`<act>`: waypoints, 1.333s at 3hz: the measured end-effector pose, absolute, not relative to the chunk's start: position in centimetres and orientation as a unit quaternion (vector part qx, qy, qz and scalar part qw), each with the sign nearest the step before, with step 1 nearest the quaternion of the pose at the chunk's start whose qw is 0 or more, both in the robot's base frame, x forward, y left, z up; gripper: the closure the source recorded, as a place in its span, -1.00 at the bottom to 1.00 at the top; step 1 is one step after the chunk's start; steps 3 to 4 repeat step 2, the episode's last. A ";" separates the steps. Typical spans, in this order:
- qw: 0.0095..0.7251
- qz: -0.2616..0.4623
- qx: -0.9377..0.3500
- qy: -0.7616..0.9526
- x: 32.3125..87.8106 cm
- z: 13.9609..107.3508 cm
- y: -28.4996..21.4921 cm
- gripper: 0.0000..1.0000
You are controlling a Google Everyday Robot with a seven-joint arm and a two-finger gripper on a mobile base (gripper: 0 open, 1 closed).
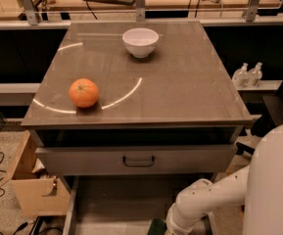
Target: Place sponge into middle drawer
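The middle drawer [116, 199] is pulled out at the bottom of the camera view, showing a flat grey floor and a thin left wall. My white arm reaches down into it from the lower right. My gripper [168, 228] is at the frame's bottom edge over the drawer floor, mostly hidden by the wrist. A small dark green patch, the sponge [155, 226], shows right beside the gripper at the bottom edge. I cannot tell whether it is held or resting on the floor.
The upper drawer front with a dark loop handle [138, 160] is closed above the open drawer. On the cabinet top sit an orange fruit [83, 92] and a white bowl [140, 42]. A cardboard box [33, 190] stands on the floor at left. Bottles [247, 75] stand at right.
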State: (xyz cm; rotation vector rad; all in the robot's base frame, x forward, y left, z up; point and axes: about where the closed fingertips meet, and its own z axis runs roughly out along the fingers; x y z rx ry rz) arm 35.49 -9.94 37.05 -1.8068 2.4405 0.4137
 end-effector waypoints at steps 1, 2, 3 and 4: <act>0.038 0.135 -0.589 0.796 35.4 37.0 -9.9 -0.27; 0.037 0.136 -0.590 0.795 35.3 36.9 -9.9 -0.73; 0.037 0.136 -0.590 0.795 35.3 36.9 -9.9 -0.73; 0.037 0.136 -0.590 0.795 35.3 36.9 -9.9 -0.73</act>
